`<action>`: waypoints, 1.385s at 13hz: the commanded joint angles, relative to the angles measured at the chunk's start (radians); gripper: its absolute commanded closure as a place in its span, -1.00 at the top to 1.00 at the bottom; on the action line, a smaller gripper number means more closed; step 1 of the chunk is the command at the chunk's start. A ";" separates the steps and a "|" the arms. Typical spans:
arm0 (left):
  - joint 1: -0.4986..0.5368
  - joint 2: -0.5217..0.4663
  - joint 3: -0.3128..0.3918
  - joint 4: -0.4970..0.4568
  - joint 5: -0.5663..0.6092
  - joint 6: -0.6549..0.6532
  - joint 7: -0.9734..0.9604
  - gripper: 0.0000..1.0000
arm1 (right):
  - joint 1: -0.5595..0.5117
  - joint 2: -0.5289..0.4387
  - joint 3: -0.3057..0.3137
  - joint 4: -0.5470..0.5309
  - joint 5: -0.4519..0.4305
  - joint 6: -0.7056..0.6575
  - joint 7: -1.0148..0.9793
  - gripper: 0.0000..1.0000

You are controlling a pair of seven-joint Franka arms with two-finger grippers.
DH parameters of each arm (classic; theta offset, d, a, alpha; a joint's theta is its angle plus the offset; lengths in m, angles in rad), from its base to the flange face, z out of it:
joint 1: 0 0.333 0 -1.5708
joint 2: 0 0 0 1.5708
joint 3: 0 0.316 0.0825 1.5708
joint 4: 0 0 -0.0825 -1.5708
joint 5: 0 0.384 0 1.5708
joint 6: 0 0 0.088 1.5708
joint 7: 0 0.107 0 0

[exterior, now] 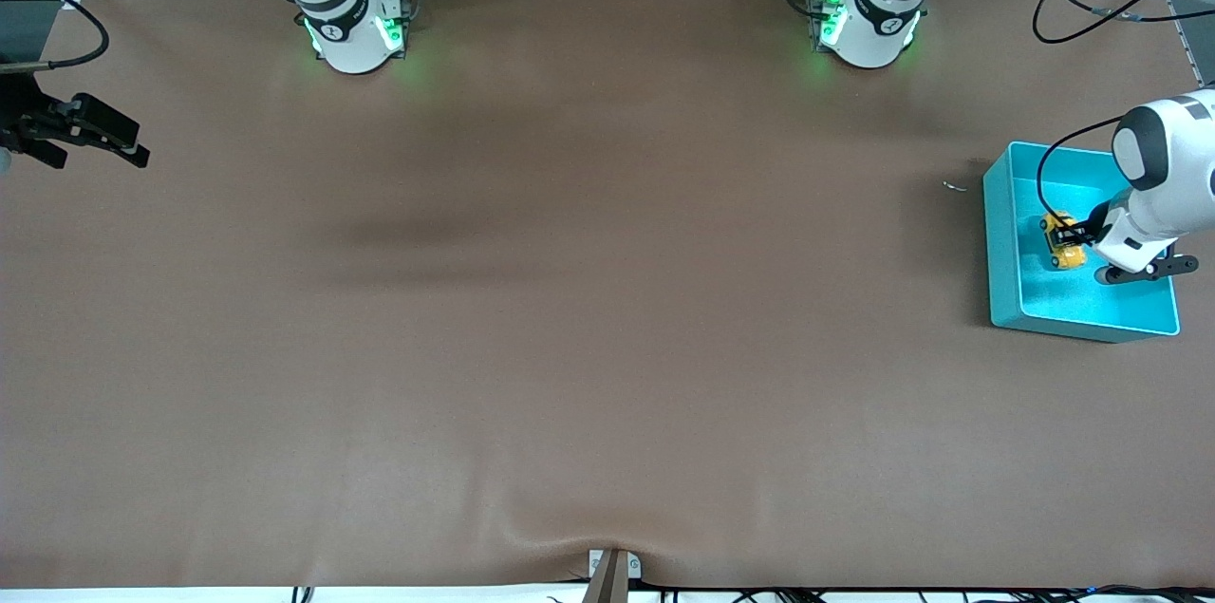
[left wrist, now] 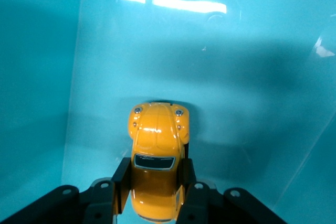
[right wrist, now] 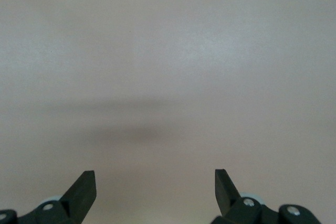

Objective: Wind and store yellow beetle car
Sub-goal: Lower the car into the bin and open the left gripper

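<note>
Turquoise bin (exterior: 1006, 242), at the right edge of the front view toward the left arm's end of the table: you see the car (exterior: 1064, 242) inside it, low over the bin's floor. Left gripper (exterior: 1077, 235) reaches into the bin from the frame's right edge, fingers clamped on the car. In the left wrist view the car (left wrist: 156, 156) sits lower centre, yellow-orange, its rounded nose pointing at the bin (left wrist: 236, 77) wall, one black finger (left wrist: 122, 182) pressed on each flank; left gripper (left wrist: 155, 190) grips it about the cabin, with the dark window between the fingers. You cannot tell from these views whether the wheels touch the floor. No brand, label or lettering on car or bin can be read.

Right gripper (exterior: 90, 133) hangs at the left edge of the front view, over the brown table (exterior: 570, 299) toward the right arm's end; that arm waits. In the right wrist view the right gripper (right wrist: 155, 190) shows two dark fingers (right wrist: 84, 190) spread wide at the bottom of the frame, with bare table (right wrist: 168, 77) between them and nothing held.

A small pale scrap (exterior: 954, 186) lies on the table just beside the bin, toward the right arm's end. Both arm bases at the top of the front view show green lights; each carries a small round mark, too small for you to read.
</note>
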 commanded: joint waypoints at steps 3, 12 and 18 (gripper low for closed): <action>0.009 0.010 -0.013 0.028 0.009 0.009 -0.021 1.00 | -0.017 -0.008 0.013 -0.001 0.013 -0.008 0.012 1.00; -0.003 -0.191 -0.135 0.154 0.002 -0.281 -0.049 1.00 | -0.017 -0.008 0.013 -0.001 0.013 -0.007 0.012 1.00; -0.111 -0.257 -0.180 0.584 -0.251 -0.779 -0.037 1.00 | -0.017 -0.007 0.013 -0.002 0.013 -0.004 0.012 1.00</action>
